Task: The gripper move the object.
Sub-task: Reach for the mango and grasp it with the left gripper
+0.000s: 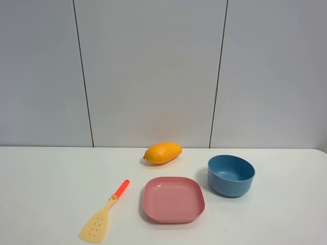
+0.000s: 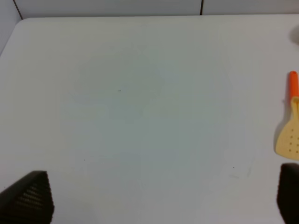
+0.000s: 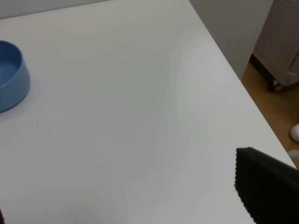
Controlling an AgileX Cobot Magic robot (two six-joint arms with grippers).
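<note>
Here, we see the left jaws spread wide above the white worktop [image 2: 140, 93], holding nothing, with the spatula [image 2: 290, 133] well below and beyond the tips. The right jaws show one black tip and a sliver of the other, far apart, nothing between them. In the high view the pink plate [image 1: 173, 200] sits near the front, the blue bowl [image 1: 231, 188] at its 2 o'clock. Farthest, the mango [image 1: 162, 152] lies at the plate's 12 o'clock, by the wall; only that view shows it, so we cannot place it against either jaws.

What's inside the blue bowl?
Nothing that shows: the blue bowl looks empty, just its smooth blue inside. The near wall hides a strip of the bottom, so that bit cannot be seen.
</note>
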